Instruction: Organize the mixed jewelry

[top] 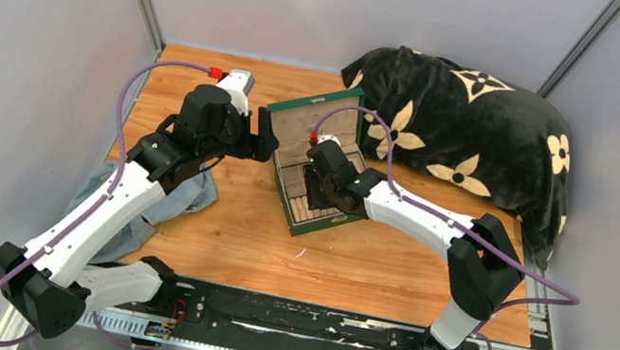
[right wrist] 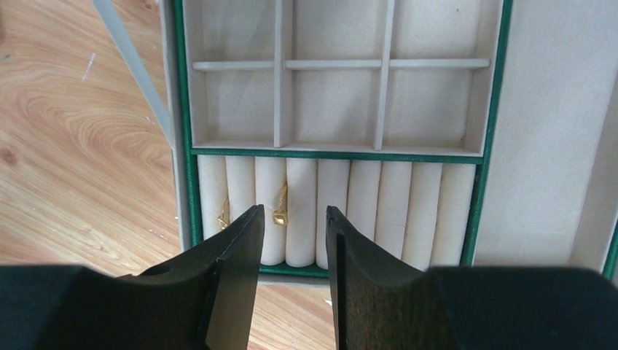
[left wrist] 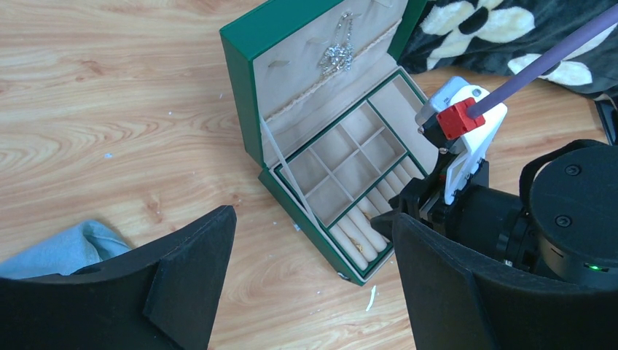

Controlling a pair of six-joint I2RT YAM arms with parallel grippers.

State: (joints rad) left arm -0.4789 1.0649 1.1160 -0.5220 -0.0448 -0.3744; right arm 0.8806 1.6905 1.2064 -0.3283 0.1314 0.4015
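- trouble is looming: right gripper (right wrist: pixel 293 215), narrowly parted and empty, could be wedging the gold ring (right wrist: pixel 279 211) deeper between the green box (left wrist: pixel 240 95) rolls (right wrist: pixel 364 211).
- silvery cluster (left wrist: pixel 337 57) is hanging in the lid (left wrist: pixel 291 73).
- left gripper (left wrist: pixel 313 216) is gaping wide.

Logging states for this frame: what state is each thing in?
Box: open.
Lid: raised upright.
Silvery cluster: on the lid's lining.
Gold ring: tucked between ring rolls.
Left gripper: open, empty.
Right gripper: narrowly parted, empty.
Blanket: bunched.
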